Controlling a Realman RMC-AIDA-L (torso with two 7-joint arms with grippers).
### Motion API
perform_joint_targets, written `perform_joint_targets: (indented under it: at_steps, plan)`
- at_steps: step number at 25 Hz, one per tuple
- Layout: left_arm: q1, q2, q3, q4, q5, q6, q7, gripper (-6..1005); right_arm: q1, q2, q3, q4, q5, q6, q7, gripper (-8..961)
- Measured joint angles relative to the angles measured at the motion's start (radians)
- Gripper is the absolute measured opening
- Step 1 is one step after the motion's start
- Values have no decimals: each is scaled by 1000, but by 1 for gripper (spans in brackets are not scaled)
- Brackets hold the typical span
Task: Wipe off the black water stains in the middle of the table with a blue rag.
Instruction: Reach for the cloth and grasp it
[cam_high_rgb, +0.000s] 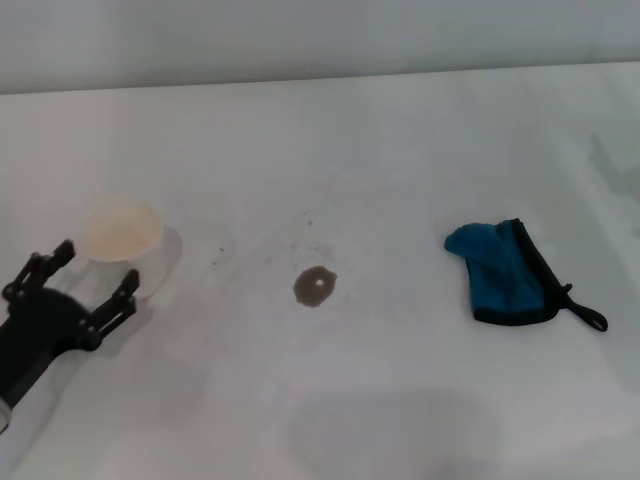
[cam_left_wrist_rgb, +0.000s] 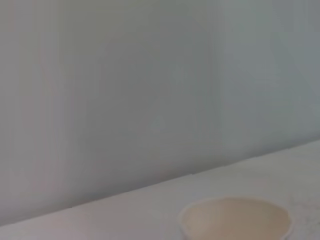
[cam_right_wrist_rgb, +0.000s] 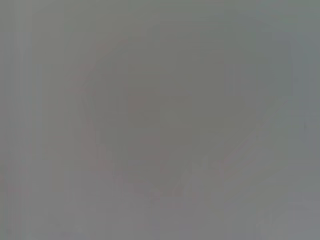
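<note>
In the head view you had the left pincer (cam_high_rgb: 88, 279) at the lower left of the frame, its black fingers (cam_high_rgb: 122, 293) spread apart and grasping nothing, sitting just below and beside a white paper cup (cam_high_rgb: 122, 238) that stood upright on the worktop (cam_high_rgb: 400, 150). The left wrist view showed you the cup's rim (cam_left_wrist_rgb: 235, 215) at its bottom edge, with the worktop's far edge and a plain wall behind it.

The black water stains (cam_high_rgb: 314, 287) lay near the centre of the frame: one roundish dark blot with a paler middle, and a few tiny specks scattered just above and to its left. The blue rag (cam_high_rgb: 503, 274) lay crumpled at the right of the frame, well apart from the blot, its thin black loop trailing toward the lower right.

The right pincer was nowhere in your views; the right wrist view gave only a featureless grey field.
</note>
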Motion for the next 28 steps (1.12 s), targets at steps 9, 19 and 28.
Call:
perform_joint_targets:
  at_steps: [9, 19, 28]
  plan:
    - [97, -5, -7, 6, -48, 42, -1, 880, -89, -7, -101, -215, -3, -51, 326, 869]
    - [165, -1, -8, -16, -249, 138, 8, 882, -130, -84, -113, -461, -269, -143, 1096, 869]
    - [168, -3, -8, -27, -395, 191, 9, 883, -25, -251, -110, -546, -668, 52, 1684, 869]
